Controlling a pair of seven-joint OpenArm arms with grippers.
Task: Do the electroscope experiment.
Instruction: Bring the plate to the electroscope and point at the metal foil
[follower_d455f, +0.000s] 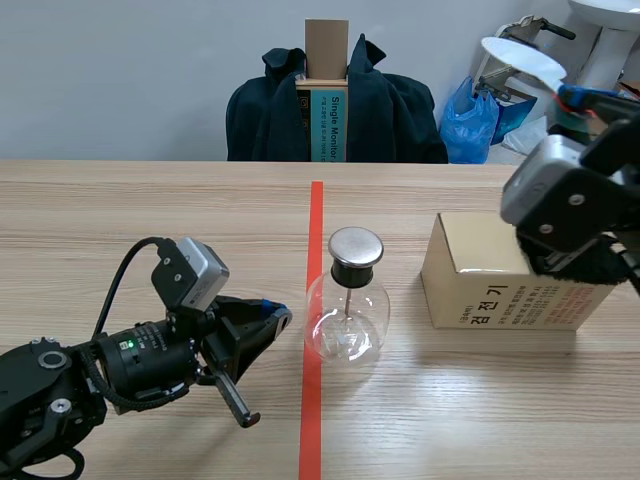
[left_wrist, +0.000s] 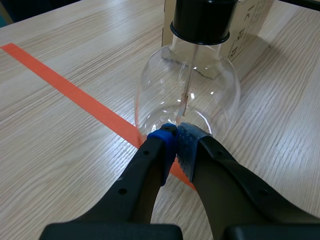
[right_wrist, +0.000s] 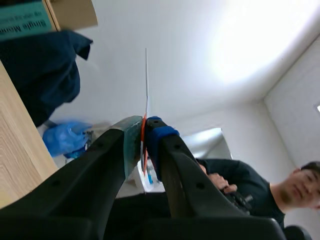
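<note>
The tabletop (follower_d455f: 150, 220) is recorded as pale wood, crossed by an orange-red tape mark running away from the robot. A cardboard box (follower_d455f: 490, 275) is seen right of the tape, just beside the electroscope (follower_d455f: 347, 322), which stands upright at the tape line near the middle. The electroscope is noted as a clear round glass flask closed by a black stopper (left_wrist: 202, 20), with a flat metal disc (follower_d455f: 356, 245) on top and a thin rod (left_wrist: 185, 87) hanging inside. The left hand (left_wrist: 176, 134) is held low and closed on nothing, pads met, tips at the foot of the flask; contact cannot be confirmed. The right hand (right_wrist: 144, 127) is raised above the box and clamped on a thin white sheet (follower_d455f: 522, 55), seen edge-on between its pads. Handling, as judged: the flask is expected to be light, rigid, smooth and breakable, and easily tipped by a sideways push low on the bulb. A hold, if needed, is best taken at the stopper neck, not on the slick glass. The sheet is judged light and flexible; it would be brought near the metal disc while the rod's lower end is watched.
</note>
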